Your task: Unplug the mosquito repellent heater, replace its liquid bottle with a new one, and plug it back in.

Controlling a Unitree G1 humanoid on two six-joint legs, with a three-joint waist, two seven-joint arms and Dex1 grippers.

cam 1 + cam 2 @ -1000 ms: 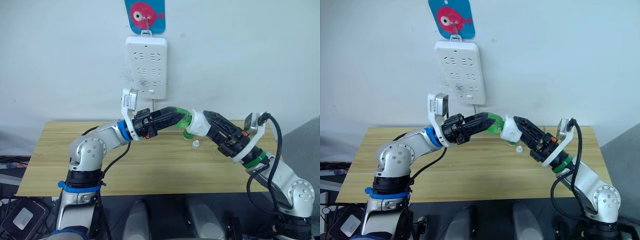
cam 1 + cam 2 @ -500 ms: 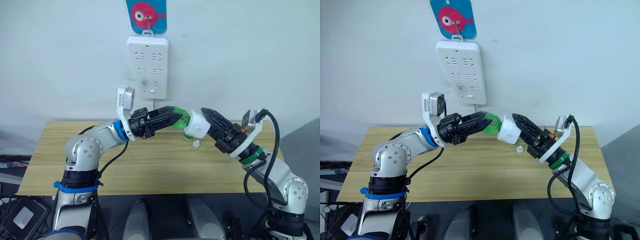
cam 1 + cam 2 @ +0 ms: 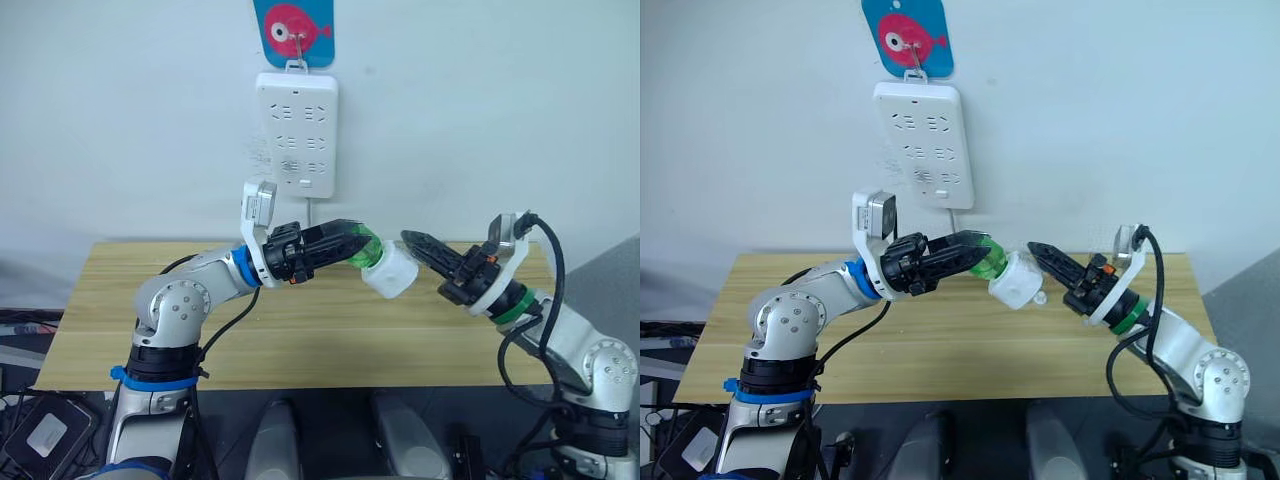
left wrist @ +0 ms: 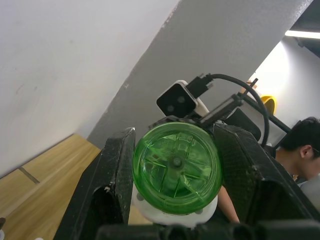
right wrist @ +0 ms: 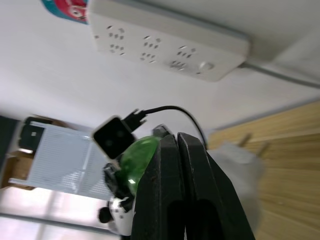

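**Left claw holds the green bottle up in the air**

The left claw (image 3: pixel 362 243) squeezes a green bottle (image 3: pixel 366 252). The white mosquito repellent heater (image 3: pixel 390 271) sits on the bottle's end, above the wooden surface (image 3: pixel 300 340). The right claw (image 3: pixel 408 240) is just beside the heater, with its two fingers pressed together and holding nothing. The left wrist view shows the bottle's round bottom (image 4: pixel 177 168) between the black fingers (image 4: pixel 112 175), and a person behind. The right wrist view shows the white power strip (image 5: pixel 165 42) on the wall.
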